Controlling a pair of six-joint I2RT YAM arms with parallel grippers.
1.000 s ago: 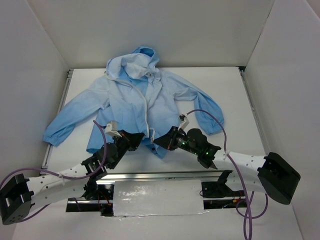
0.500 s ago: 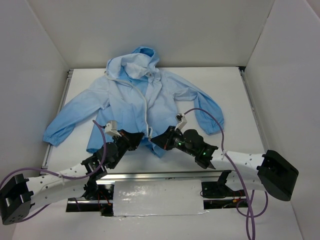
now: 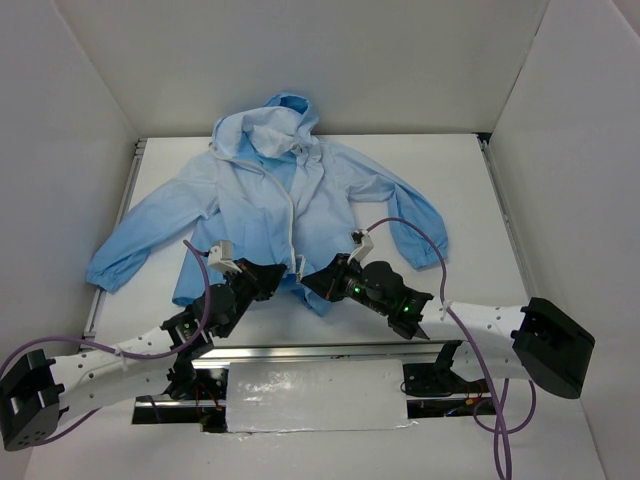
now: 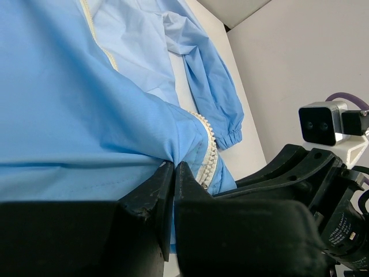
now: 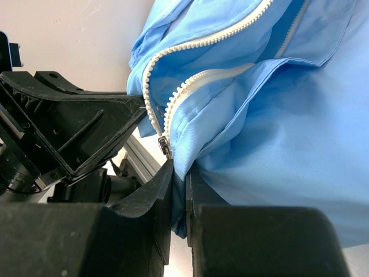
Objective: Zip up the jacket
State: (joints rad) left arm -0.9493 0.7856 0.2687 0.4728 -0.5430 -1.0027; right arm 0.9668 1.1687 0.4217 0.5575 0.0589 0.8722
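The jacket (image 3: 290,200) lies unzipped on the worktop (image 3: 460,180). The left gripper (image 4: 173,170) and the right gripper (image 5: 179,173) each clench one hem corner beside the zipper (image 5: 196,81). I judge the zipper ends are being joined; next, the free end must enter the slider (image 5: 165,147).

I operate in a robotics lab cell: white wall panels (image 3: 330,60) box in a white bench (image 3: 470,190), with an aluminium mounting rail (image 3: 330,351) and purple cables (image 3: 403,220).
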